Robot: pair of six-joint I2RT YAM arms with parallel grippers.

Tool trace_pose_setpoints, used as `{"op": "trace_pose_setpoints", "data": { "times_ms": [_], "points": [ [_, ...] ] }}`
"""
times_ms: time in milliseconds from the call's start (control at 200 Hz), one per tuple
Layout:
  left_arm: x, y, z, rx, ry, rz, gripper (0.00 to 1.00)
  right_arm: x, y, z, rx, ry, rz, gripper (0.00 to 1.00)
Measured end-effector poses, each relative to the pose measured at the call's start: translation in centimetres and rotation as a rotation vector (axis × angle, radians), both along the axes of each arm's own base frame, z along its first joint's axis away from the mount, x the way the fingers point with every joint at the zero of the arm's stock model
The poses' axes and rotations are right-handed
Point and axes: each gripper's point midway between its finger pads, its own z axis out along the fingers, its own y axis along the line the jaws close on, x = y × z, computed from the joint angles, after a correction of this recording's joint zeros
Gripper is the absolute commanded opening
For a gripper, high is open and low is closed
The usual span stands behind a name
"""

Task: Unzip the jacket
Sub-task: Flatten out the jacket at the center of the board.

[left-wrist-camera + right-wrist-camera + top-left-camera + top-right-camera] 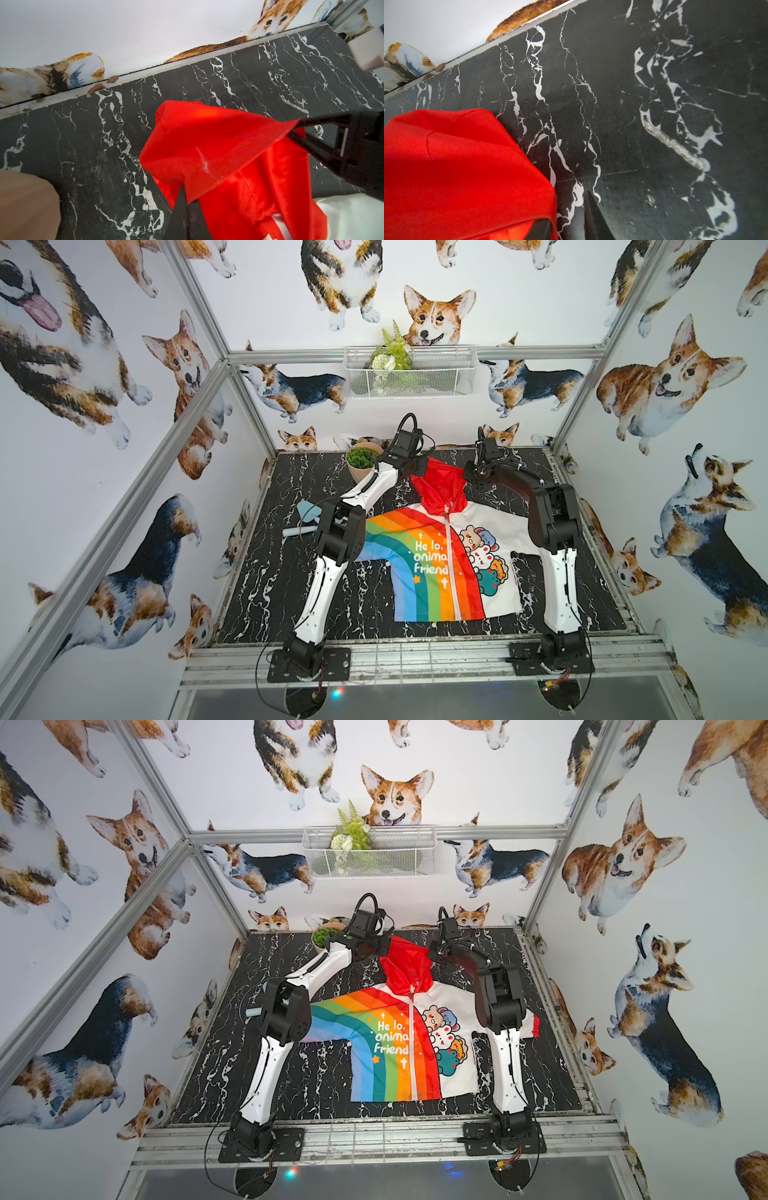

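Where the left gripper (187, 195) meets the jacket (436, 568), its jaws are pressed together on the rim of the red hood (218, 145), and the cloth is lifted off the tabletop (332, 605) there. The right gripper (570, 207) sits at the hood's other side with its jaws a little apart. One finger lies under the red cloth and the other is bare, with tabletop showing between them, so it pinches nothing that can be seen. The jacket lies flat and front up in the middle of the tabletop, hood toward the far edge and hem toward the near edge. Its white zipper (452, 564) is closed along the whole length that shows, between the rainbow half and the white cartoon half. The left arm's elbow covers the end of the rainbow sleeve. The right arm crosses the white sleeve, whose red cuff (536, 1025) shows in a top view. By the far edge, just left of the hood, stands a potted succulent (360, 460), partly behind the left forearm. A pale blue utensil (305, 514) lies near the left edge, half hidden by the same arm. On the rail above the far edge hangs a white wire basket (449, 377) holding green fronds and white flowers (392, 354).
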Motion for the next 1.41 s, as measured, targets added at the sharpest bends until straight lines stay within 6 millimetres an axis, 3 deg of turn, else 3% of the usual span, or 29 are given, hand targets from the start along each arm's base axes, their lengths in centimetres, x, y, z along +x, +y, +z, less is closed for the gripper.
{"op": "trace_pose_setpoints", "data": {
  "times_ms": [175,335,446,536,646,716,766,871,981,1061,1206,1407],
  "points": [
    [-1.2,0.4,-3.4,0.015,0.066,-0.015,0.00,-0.7,0.4,-1.1,0.034,0.036,0.028,0.26],
    [-2.3,1.1,-4.7,0.017,0.102,-0.014,0.27,-1.6,0.4,-2.1,0.048,0.067,0.038,0.27],
    [-2.8,1.3,-4.0,-0.003,0.090,-0.011,0.48,-2.3,0.4,-1.9,0.062,0.077,0.041,0.42],
    [-3.6,1.4,-3.4,-0.023,0.087,-0.019,0.64,-3.0,0.5,-1.2,0.084,0.079,0.051,0.53],
    [-4.7,1.4,-2.5,-0.060,0.084,-0.034,0.79,-4.3,0.7,0.4,0.115,0.063,0.073,0.55],
    [-5.6,1.5,-1.9,-0.087,0.078,-0.047,0.84,-5.4,0.7,1.5,0.130,0.045,0.084,0.54],
    [-6.3,1.6,-1.6,-0.106,0.080,-0.048,0.82,-6.1,0.7,2.3,0.141,0.027,0.090,0.50],
    [-6.5,1.6,-0.8,-0.145,0.071,-0.044,0.56,-6.4,0.8,4.0,0.157,-0.023,0.098,0.32],
    [-4.9,0.9,0.4,-0.192,0.040,-0.050,0.35,-5.0,2.1,5.0,0.203,-0.057,0.128,0.20],
    [-3.1,-0.2,0.8,-0.222,0.019,-0.061,0.23,-3.4,3.6,4.4,0.236,-0.059,0.155,0.16],
    [-0.8,-2.2,-0.5,-0.252,0.035,-0.084,0.14,-1.3,5.8,2.3,0.276,-0.031,0.193,0.13],
    [0.3,-2.8,-3.9,-0.240,0.100,-0.087,0.11,-0.3,6.1,-1.1,0.291,0.046,0.174,0.12]
  ]
}}
